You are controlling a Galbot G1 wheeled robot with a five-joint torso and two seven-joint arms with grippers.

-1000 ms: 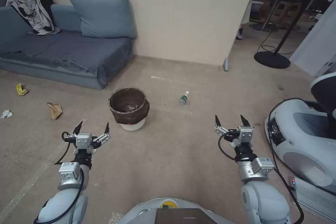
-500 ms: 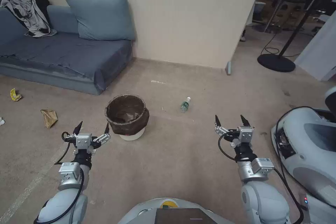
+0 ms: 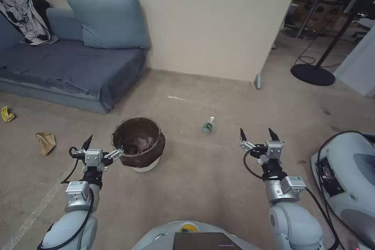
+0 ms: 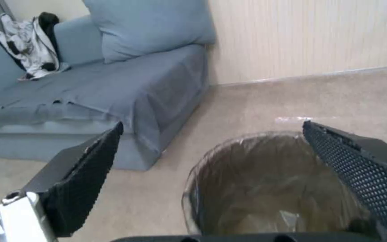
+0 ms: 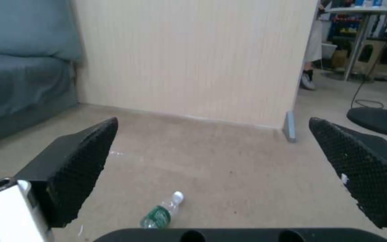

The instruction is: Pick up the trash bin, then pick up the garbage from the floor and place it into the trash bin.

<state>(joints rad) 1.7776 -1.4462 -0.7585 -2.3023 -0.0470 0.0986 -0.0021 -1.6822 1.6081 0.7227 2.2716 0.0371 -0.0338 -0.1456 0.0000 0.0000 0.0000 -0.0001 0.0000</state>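
Bin (image 3: 137, 142) now right at left gripper (image 3: 102, 147), closer than 1s ago as base rolled fwd; jaws wide, not gripping yet, pickup pending. Right gripper (image 3: 257, 136) wide, idle. Bottle (image 3: 208, 125) beyond it, paper bag (image 3: 45, 142) + wrapper (image 3: 6, 114) far left on floor

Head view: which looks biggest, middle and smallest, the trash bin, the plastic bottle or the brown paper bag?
1. Round white trash bin with dark bag liner, biggest.
2. Crumpled brown paper bag.
3. Clear plastic bottle with green label, smallest, though it lies a bit farther away.
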